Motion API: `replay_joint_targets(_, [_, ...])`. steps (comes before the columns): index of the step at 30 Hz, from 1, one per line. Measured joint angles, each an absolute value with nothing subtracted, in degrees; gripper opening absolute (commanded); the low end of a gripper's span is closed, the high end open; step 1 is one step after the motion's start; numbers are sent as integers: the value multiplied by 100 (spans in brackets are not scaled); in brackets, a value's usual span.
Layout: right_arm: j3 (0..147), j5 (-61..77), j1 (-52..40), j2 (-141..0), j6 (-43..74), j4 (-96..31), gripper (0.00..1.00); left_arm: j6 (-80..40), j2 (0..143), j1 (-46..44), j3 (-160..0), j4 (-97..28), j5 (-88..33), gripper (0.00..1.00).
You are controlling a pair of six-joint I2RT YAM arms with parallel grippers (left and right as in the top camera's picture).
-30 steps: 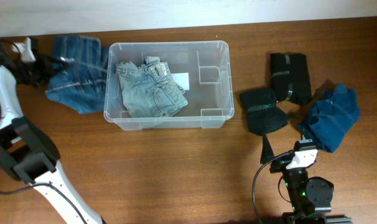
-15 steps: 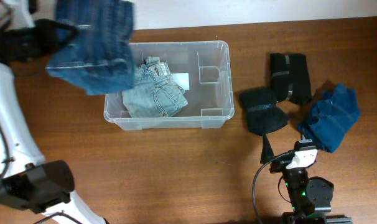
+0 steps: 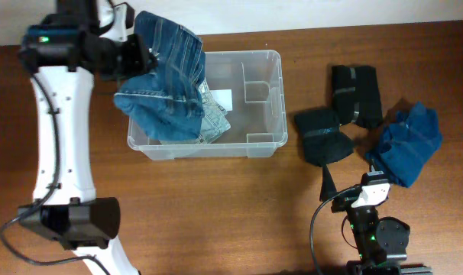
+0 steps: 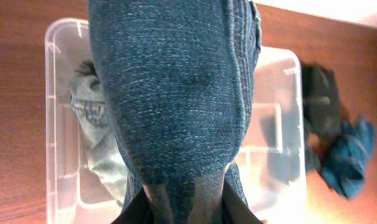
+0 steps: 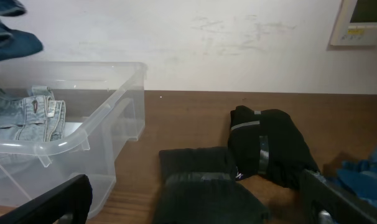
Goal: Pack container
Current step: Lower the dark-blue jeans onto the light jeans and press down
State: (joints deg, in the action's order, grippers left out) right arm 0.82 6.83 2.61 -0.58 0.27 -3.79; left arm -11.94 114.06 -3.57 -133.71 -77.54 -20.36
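The left gripper (image 3: 137,55) is clamped on a pair of dark blue jeans (image 3: 166,80), with denim pinched between its black fingers (image 4: 145,211). The jeans hang bunched from the gripper over the left half of the container (image 3: 282,99), a clear plastic bin that sits on the brown wooden table (image 3: 216,206) near its far edge. Part of the fabric overlaps the bin's left rim as seen from above; whether it touches the bin cannot be told.

Inside the bin lies a folded pair of light, faded jeans (image 3: 216,121), partly covered by the hanging pair. Beside it, a white label (image 3: 224,98) shows through the base.

The right gripper (image 5: 195,186) rests low near the table's front edge, fingers spread apart and holding nothing. In front of it, to the bin's right, lie two black garments — one nearer (image 3: 323,137), one farther (image 3: 354,92) — and a crumpled blue garment (image 3: 407,141).
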Motion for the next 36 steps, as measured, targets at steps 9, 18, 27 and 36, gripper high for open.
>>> replay_joint_targets(9, [82, 683, 261, -58, 25, -379, 98, -2165, 12138, -1162, -12932, -7142, -1288, 1])
replay_joint_targets(18, [82, 683, 261, -58, 27, -379, 98, -2257, 12376, -1015, -12897, -7384, -622, 67])
replay_joint_targets(27, [82, 683, 261, -58, 27, -379, 98, -1400, 12366, -967, -12899, -7631, 193, 78])
replay_joint_targets(36, [82, 683, 261, -58, 23, -379, 98, -368, 12366, -974, -12901, -6320, 617, 5])
